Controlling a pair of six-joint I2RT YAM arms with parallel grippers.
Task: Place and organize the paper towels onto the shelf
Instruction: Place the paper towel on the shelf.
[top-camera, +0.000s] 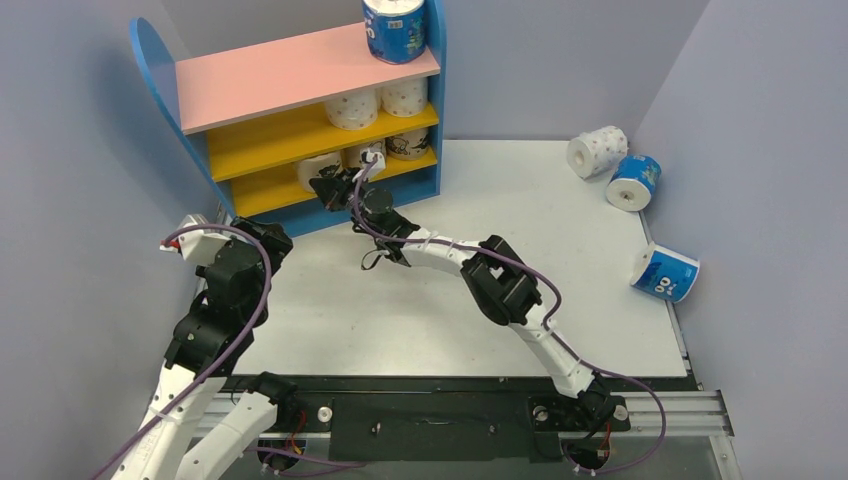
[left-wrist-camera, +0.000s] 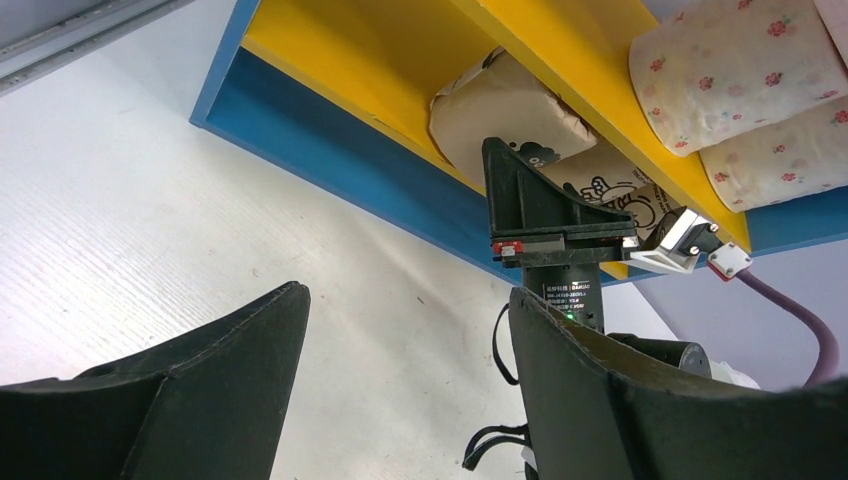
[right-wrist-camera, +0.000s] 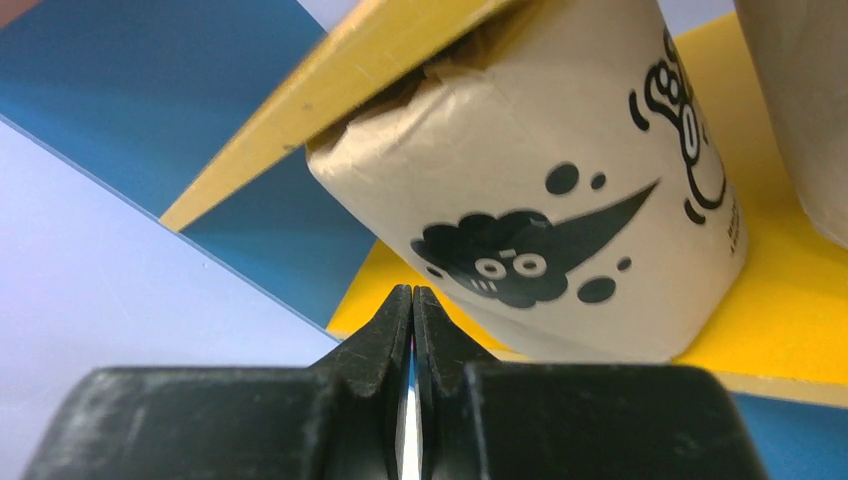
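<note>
The shelf (top-camera: 255, 75) stands at the back left. A blue-and-white roll (top-camera: 395, 28) stands on its pink top. Two white dotted rolls (top-camera: 352, 107) sit on the upper yellow board. Tan printed rolls (top-camera: 318, 170) sit on the lower yellow board. My right gripper (top-camera: 328, 187) is shut and empty at the lower board's front edge. In the right wrist view its tips (right-wrist-camera: 412, 300) are just below a tilted tan roll (right-wrist-camera: 560, 200) lodged under the upper board. My left gripper (left-wrist-camera: 408, 295) is open and empty, high over the table in front of the shelf (left-wrist-camera: 340, 150).
On the table at the right lie a white dotted roll (top-camera: 597, 151), a blue-and-white roll (top-camera: 633, 181) beside it, and another blue-and-white roll (top-camera: 665, 272) near the right edge. Grey walls enclose the table on three sides.
</note>
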